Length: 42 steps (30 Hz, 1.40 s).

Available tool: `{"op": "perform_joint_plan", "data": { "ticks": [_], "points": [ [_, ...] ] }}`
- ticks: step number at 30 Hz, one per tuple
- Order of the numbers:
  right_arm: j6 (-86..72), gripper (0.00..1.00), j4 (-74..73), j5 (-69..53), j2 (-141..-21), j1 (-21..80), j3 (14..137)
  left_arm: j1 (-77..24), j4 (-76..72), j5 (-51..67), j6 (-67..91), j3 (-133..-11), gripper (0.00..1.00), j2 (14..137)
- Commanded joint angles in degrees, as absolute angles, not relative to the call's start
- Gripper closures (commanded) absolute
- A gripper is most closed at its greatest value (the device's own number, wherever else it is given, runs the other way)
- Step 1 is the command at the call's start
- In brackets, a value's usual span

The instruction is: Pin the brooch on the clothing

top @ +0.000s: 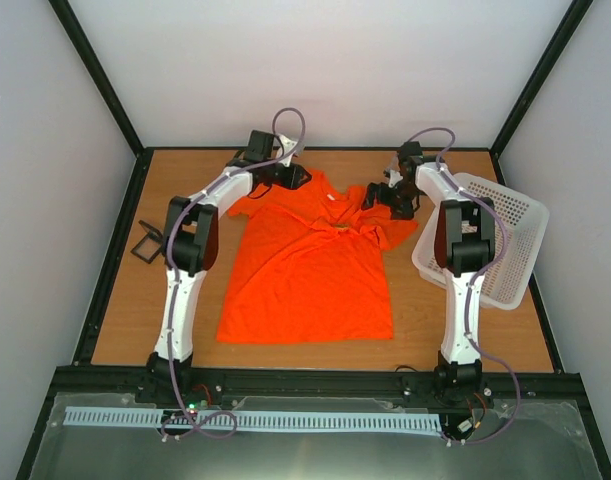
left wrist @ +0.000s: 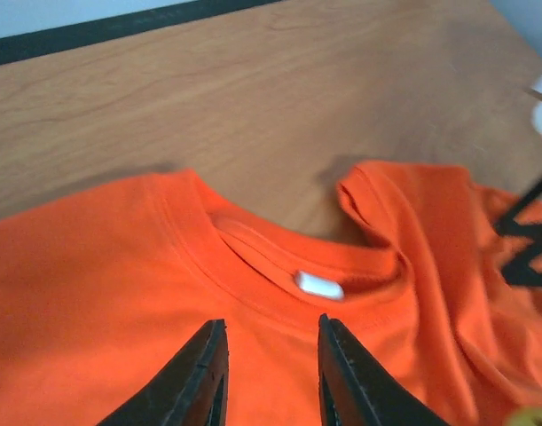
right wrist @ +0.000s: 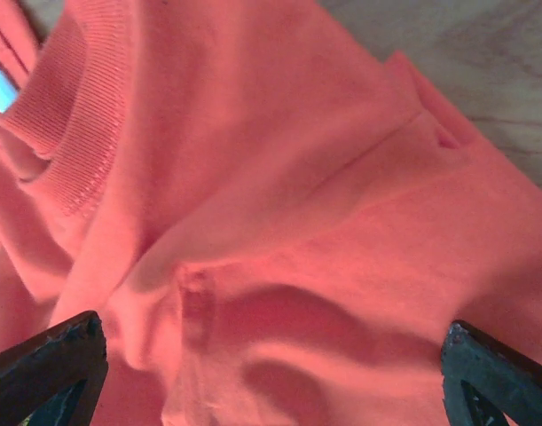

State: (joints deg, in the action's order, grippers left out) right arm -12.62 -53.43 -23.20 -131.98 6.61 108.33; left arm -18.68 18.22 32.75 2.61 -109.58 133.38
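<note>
The orange T-shirt (top: 305, 275) lies flat on the wooden table, its neck toward the far side and its right shoulder rumpled. My left gripper (top: 288, 176) is open and empty, its jaws (left wrist: 271, 328) well above the left shoulder fabric, beside the collar and its white label (left wrist: 319, 285). My right gripper (top: 387, 196) is open wide and empty over the bunched right shoulder fabric (right wrist: 279, 266). A small blurred golden spot, which seems to be the brooch (left wrist: 530, 417), lies on the shirt at the lower right corner of the left wrist view. It also shows faintly in the top view (top: 341, 228).
A white perforated basket (top: 505, 250) stands tilted at the right edge of the table, beside the right arm. A small black square frame (top: 147, 243) sits near the left edge. Black frame rails border the table.
</note>
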Motion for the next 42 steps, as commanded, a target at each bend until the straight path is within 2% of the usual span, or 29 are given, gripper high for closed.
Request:
{"op": "perform_joint_plan", "data": {
  "ticks": [1, 4, 9, 16, 23, 28, 30, 32, 35, 39, 42],
  "points": [
    [-14.17, 0.0, -51.39, -24.66, -129.22, 7.12, 105.24, -18.25, 23.93, 29.91, 7.97, -121.84, 0.7, 141.77],
    [-14.98, 0.0, -49.72, -24.25, -129.39, 6.8, 102.84, -16.79, 26.94, 29.27, 11.12, -128.1, 0.67, 147.49],
    [-14.77, 0.0, -49.49, -20.0, -130.61, 5.61, 102.61, -11.89, 25.76, 29.16, 17.97, -125.67, 0.66, 149.96],
    [-12.84, 0.0, -50.89, -16.56, -135.79, 4.81, 108.92, -3.02, 25.88, 29.71, 21.41, -126.0, 0.65, 152.92],
    [-9.86, 0.0, -55.88, -13.83, -144.48, 4.13, 122.28, 1.71, 25.25, 34.21, 18.81, -130.55, 0.64, 153.69],
    [-8.66, 0.0, -64.44, -13.56, -151.05, 4.13, 141.04, 0.93, 26.45, 35.72, 17.05, -128.66, 0.58, 146.21],
    [-9.53, 0.0, -64.7, -14.46, -150.25, 4.13, 143.66, -0.15, 26.99, 33.95, 16.66, -125.39, 0.56, 141.08],
    [-10.38, 0.0, -63.66, -15.3, -146.65, 4.13, 142.09, -1.8, 27.17, 31.96, 15.36, -120.89, 0.52, 135.37],
    [-10.94, 0.0, -63.03, -16.38, -141.66, 4.56, 137.45, -5.19, 28.28, 31.0, 14.44, -111.1, 0.5, 125.93],
    [-10.39, 0.0, -65.55, -21.99, -136.58, 7.2, 132.84, -10.17, 28.24, 31.56, 14.47, -92.58, 0.49, 113.34],
    [-9.57, 0.0, -63.45, -26.92, -129.83, 10.97, 121.73, -14.02, 27.27, 30.93, 16.42, -77.86, 0.48, 104.82]
  ]
}}
